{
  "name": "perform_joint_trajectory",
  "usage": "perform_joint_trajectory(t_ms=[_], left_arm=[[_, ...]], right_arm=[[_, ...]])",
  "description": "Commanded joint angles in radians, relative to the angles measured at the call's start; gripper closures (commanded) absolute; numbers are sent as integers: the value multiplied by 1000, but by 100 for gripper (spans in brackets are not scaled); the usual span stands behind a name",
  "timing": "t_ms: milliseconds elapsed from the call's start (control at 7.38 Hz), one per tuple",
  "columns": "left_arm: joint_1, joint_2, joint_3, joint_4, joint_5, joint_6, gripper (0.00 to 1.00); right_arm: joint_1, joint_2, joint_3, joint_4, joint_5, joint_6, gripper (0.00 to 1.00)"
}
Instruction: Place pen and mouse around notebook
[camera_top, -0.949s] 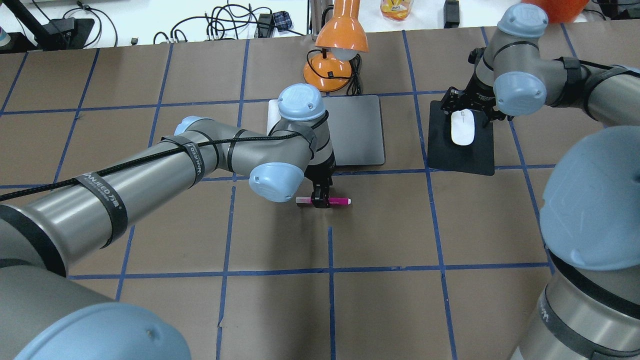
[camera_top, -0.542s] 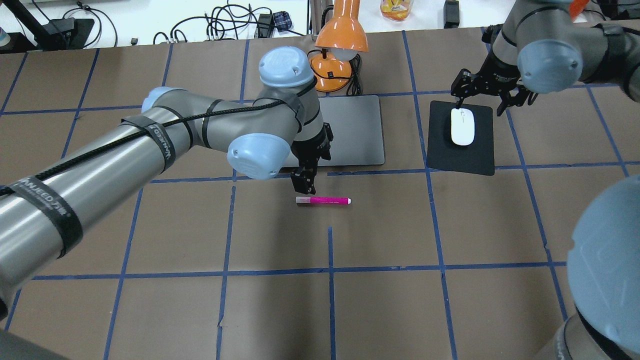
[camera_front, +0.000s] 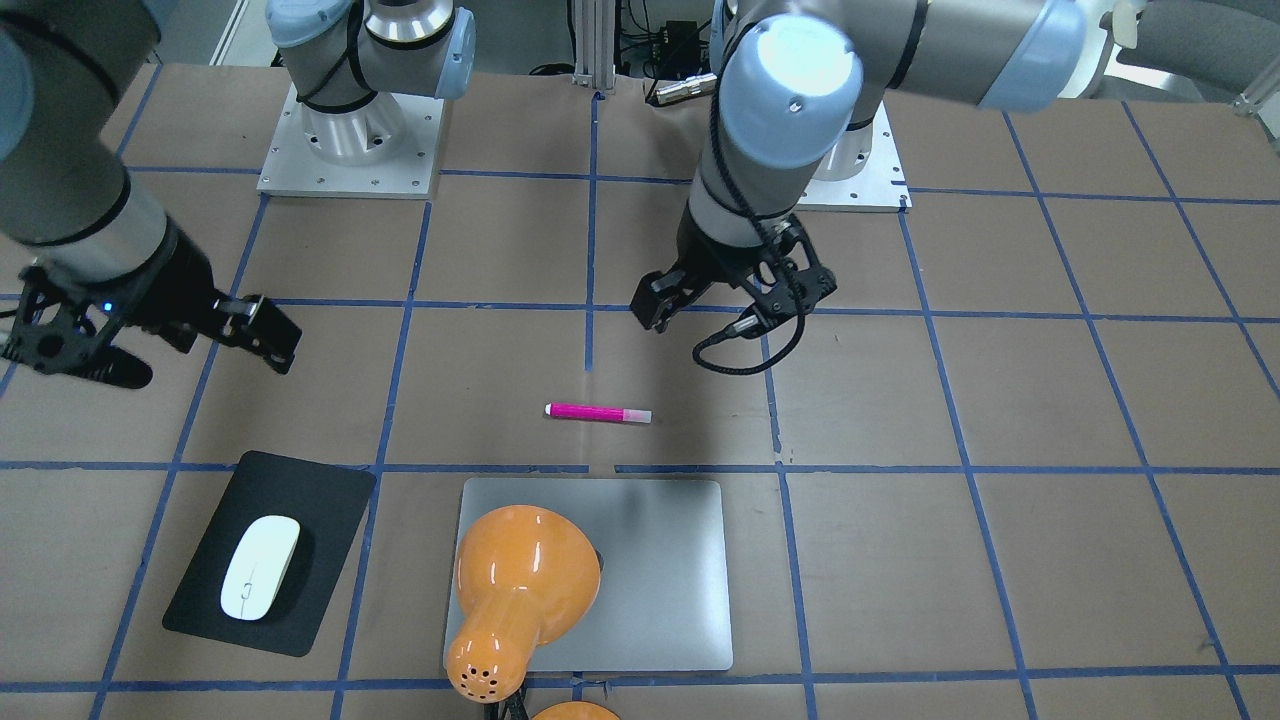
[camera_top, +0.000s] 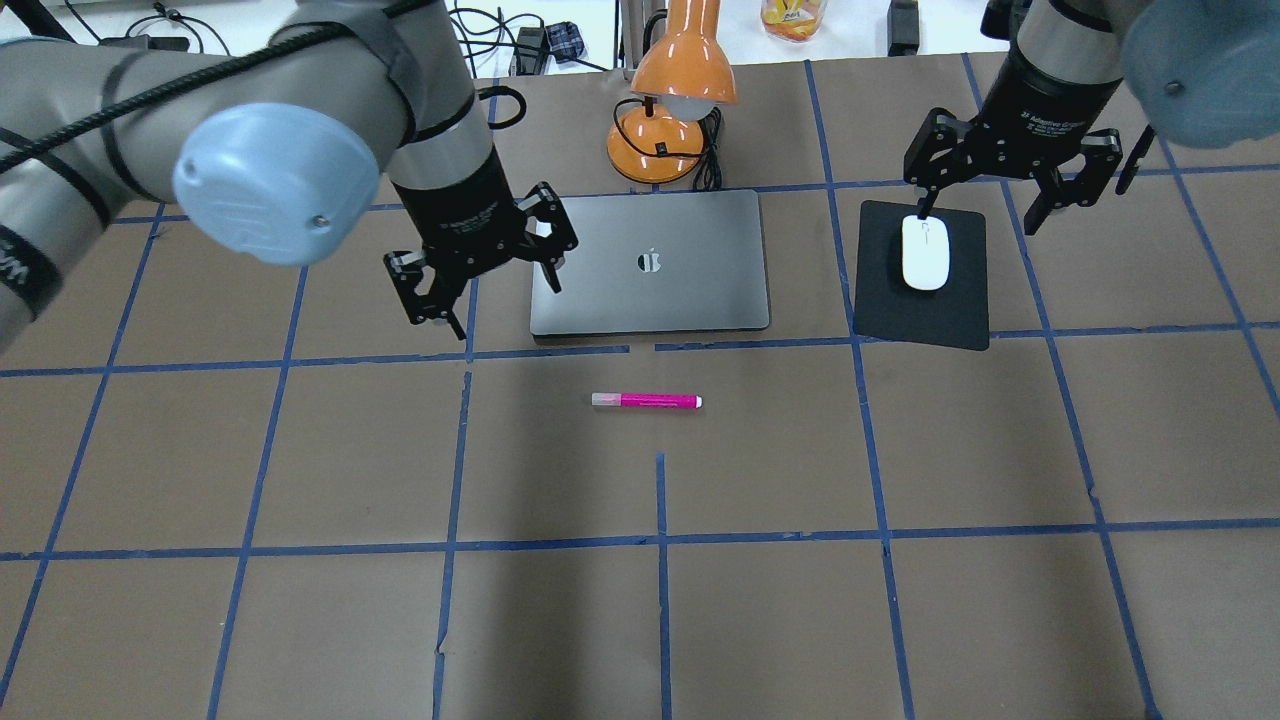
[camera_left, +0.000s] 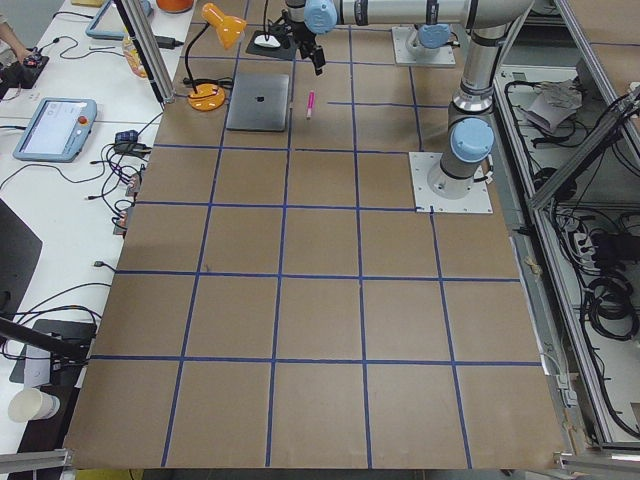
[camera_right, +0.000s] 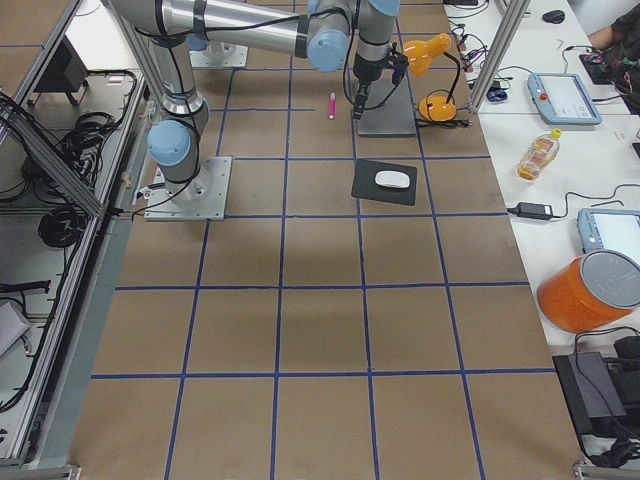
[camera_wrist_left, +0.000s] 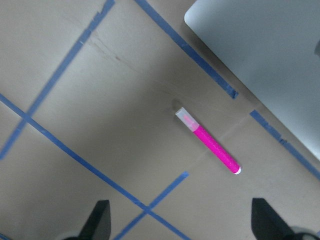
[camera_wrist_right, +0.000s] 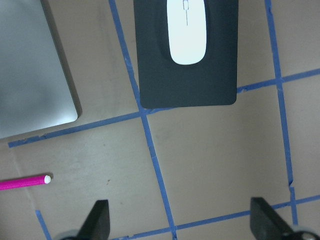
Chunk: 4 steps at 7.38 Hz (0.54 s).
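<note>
The magenta pen (camera_top: 646, 401) lies flat on the brown table, just in front of the silver notebook (camera_top: 700, 290). The white mouse (camera_top: 925, 253) rests on a black pad to the notebook's right. My left gripper (camera_top: 505, 308) hangs open and empty above the notebook's left edge, well clear of the pen (camera_wrist_left: 207, 141). My right gripper (camera_top: 975, 215) is open and empty, raised above the far end of the mouse (camera_wrist_right: 187, 32). From the front, the pen (camera_front: 597, 412) lies between the left gripper (camera_front: 725, 300) and the notebook (camera_front: 660, 570).
A black mouse pad (camera_top: 925, 315) lies under the mouse. An orange desk lamp (camera_top: 670, 100) stands behind the notebook, its head overhanging the lid. Blue tape lines grid the brown table. Cables and a bottle sit on the white bench beyond.
The left gripper has lifted off the pen and swung back and left, beside the notebook. The right gripper has risen off the mouse. Pen and mouse stay where they were.
</note>
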Motion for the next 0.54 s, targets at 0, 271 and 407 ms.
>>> perform_joint_trajectory(t_ms=[0,271,407], left_arm=[[73,91,-6,-38,12,357,0],[89,102,8,-26,1,405,0],[98,102,11,-8,5,405,0]], right_arm=[[23,-65,8,50,-19,10,0],[25,-108,11,78,-18,22,0],[25,-122,13,79,-21,25,0]])
